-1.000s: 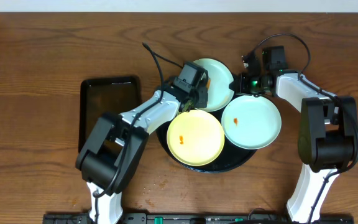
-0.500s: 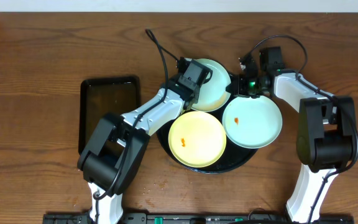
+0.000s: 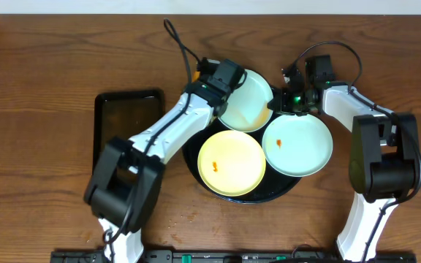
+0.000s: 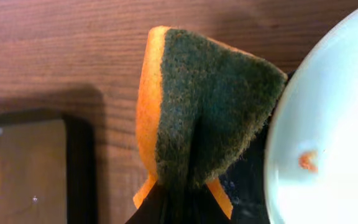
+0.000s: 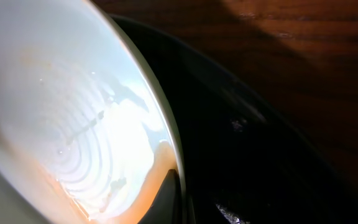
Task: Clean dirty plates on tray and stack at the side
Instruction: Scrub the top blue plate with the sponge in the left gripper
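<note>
Left claw [image 4: 178, 208] pinches one sponge [image 4: 210, 112] beside three plates [image 3: 230, 162].

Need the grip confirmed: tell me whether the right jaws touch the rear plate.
Touching. In the right wrist view the right gripper pinches the rear plate by its rim, jaws shut on it.

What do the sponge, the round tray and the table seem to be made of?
Sponge: orange foam with a dark green fibrous scouring layer, matte.
Round tray: glossy black, probably plastic; it shows reflections.
Table: wood or veneer, visible grain.
</note>
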You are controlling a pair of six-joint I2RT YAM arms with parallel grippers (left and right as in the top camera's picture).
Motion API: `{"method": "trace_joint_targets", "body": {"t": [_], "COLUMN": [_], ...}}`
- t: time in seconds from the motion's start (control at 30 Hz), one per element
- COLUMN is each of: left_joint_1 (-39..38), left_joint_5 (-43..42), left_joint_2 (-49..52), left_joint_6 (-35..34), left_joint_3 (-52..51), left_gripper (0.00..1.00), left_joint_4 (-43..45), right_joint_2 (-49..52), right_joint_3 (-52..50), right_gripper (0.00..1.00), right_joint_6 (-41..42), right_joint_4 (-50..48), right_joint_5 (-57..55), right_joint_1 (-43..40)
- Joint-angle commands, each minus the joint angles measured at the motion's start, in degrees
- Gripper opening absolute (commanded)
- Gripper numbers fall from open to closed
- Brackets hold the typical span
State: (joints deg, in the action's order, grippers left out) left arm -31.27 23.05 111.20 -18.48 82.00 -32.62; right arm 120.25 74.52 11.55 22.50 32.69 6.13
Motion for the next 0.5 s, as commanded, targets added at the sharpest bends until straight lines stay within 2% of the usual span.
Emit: {"method": "trace_joint_targets", "body": {"t": [0.0,0.03,0.1,0.47], "left_joint_1": [2.4,2.8,3.0,0.6], "left_joint_5": [-13.7,-18.7,-23.7,-27.2], "left_joint_2": [-6.6,-7.0,-7.1,-4.8], "left_joint_6": [-2.0,-1.4,-0.6,-0.7], "left_joint_3": [1.1,1.1,1.1,-0.5], "left_gripper": [0.07,0.07,0.07,0.07], "left_joint_4": [-0.6,-0.3,-0.3,4.8], "right_joint_2": [-1.8,-1.8,-1.8,-1.9], "right_joint_3": [-0.3,-0.3,-0.3,1.8], "right_gripper": [0.01,0.01,0.01,0.01], "right_joint_6": [-0.9,-0.9,-0.9,-2.0], "right_joint_4": [0.7,0.8,1.6,8.0], "right_joint_5": [-1.4,-1.4,-2.1,-15.6], "right_joint_1": [-0.6,-0.6,-0.5,1.6]}}
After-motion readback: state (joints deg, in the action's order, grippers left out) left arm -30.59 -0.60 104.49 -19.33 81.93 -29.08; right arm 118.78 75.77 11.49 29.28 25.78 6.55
